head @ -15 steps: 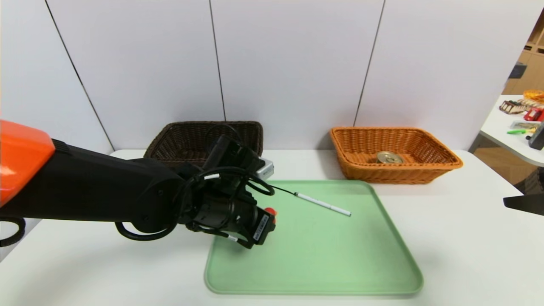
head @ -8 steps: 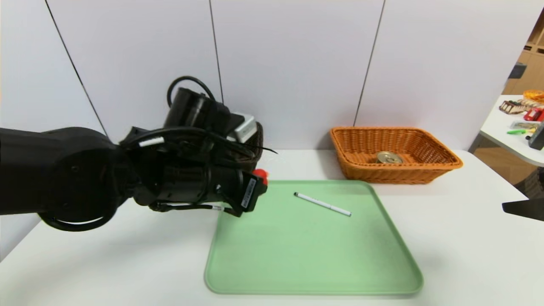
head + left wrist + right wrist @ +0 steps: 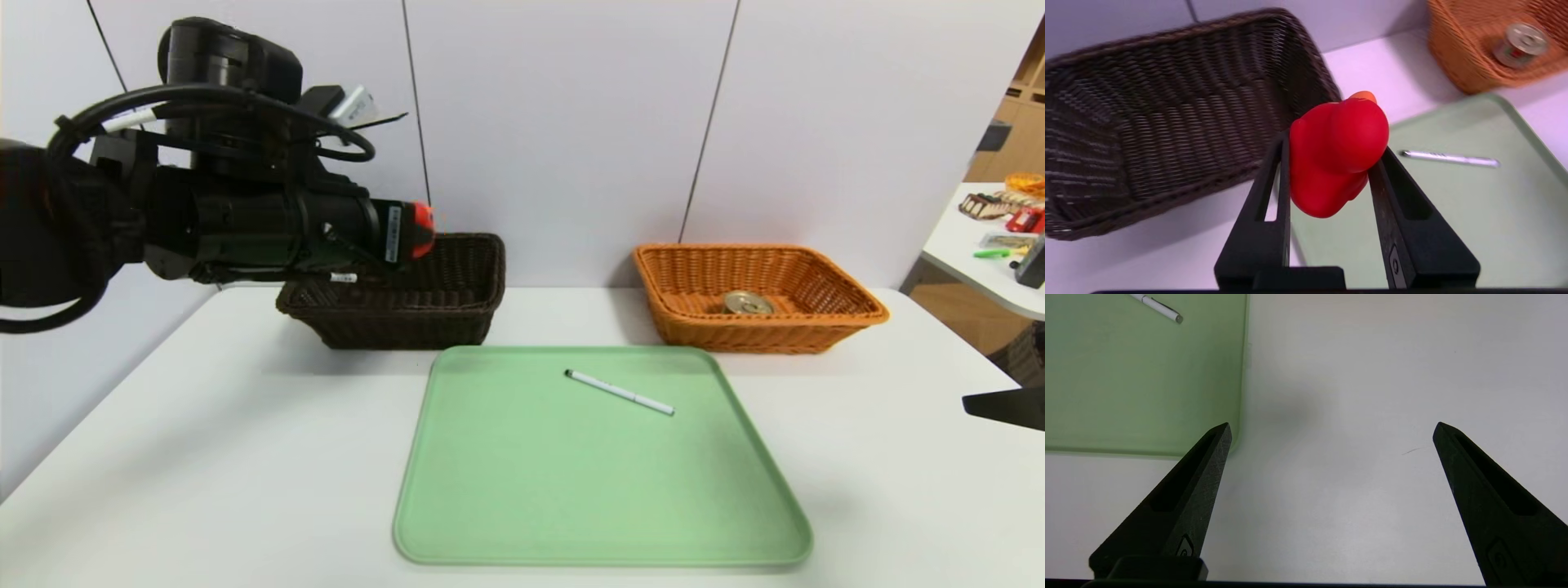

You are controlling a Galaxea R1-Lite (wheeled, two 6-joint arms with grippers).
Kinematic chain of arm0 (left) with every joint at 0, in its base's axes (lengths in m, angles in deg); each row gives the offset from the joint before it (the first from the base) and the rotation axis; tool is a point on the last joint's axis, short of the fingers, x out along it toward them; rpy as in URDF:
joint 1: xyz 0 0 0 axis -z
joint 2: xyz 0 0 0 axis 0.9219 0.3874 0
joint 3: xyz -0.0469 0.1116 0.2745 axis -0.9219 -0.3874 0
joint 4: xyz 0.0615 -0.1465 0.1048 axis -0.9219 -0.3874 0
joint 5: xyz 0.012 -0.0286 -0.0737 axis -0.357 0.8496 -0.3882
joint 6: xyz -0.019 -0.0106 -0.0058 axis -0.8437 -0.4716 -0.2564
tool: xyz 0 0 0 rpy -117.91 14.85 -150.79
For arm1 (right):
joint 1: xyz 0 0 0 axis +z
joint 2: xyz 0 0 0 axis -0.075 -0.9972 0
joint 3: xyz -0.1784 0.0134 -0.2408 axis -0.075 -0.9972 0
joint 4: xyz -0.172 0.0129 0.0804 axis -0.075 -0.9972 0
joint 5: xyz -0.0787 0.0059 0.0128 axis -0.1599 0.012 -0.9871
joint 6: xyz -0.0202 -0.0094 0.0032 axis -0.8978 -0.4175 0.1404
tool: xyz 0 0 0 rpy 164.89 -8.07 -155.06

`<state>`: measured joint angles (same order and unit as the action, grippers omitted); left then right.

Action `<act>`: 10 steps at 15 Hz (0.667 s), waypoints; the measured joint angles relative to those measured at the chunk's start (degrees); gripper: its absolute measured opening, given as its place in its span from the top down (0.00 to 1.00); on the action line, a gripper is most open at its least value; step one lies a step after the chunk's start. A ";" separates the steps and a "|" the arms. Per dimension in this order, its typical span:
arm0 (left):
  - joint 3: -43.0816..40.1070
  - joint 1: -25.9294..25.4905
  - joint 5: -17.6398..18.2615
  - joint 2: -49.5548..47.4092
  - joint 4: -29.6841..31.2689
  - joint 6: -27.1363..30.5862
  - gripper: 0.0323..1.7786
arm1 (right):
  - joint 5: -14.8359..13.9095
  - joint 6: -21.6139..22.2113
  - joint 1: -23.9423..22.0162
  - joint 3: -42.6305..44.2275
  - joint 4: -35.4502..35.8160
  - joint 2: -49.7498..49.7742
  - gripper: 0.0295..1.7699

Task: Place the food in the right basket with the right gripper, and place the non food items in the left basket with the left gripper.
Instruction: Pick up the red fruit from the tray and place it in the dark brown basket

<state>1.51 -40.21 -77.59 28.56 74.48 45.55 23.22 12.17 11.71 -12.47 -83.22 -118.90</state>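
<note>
One of the three things is already sorted: the tin can (image 3: 749,303) lies inside the orange wicker basket (image 3: 841,291), so the food half of the job looks finished. Two non-food items remain, and neither is in the dark brown wicker basket (image 3: 457,269) yet.

The red rubber duck (image 3: 1337,153) is pinched between the fingers (image 3: 1278,192) of the left gripper (image 3: 412,231), which are closed tight against its sides, the orange beak pointing away from the wrist. In the head view the gripper hangs in the air above the right part of the brown basket, clear of the desk (image 3: 204,457); the wrist view looks into the bare woven inside of the basket (image 3: 1167,118), with the duck over its near rim rather than over the middle. My judgement is that a short carry farther over the basket and a release would finish this item.

The white pen (image 3: 619,392) lies flat on the green tray (image 3: 604,506), toward its far right part, well apart from both baskets. It is untouched and will need its own pick with the left arm afterwards.

The right gripper (image 3: 1331,428) is parked over bare desk just beside the tray's right edge, its fingers spread wide and holding nothing; I judge it has no work left.
</note>
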 joint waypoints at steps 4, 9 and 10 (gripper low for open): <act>5.24 -6.72 0.30 7.63 0.24 -0.93 0.68 | 0.01 0.00 0.00 0.10 -0.02 0.38 0.04; 10.40 -10.74 0.52 16.87 0.20 -2.23 0.68 | 0.45 0.01 -0.15 0.10 0.11 0.44 0.04; 11.06 -11.30 0.48 18.18 0.18 -2.43 0.68 | 0.56 0.00 -0.20 0.10 0.16 0.44 0.04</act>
<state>12.57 -51.51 -77.12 46.74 74.66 43.13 23.78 12.17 11.52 -12.38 -83.06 -118.46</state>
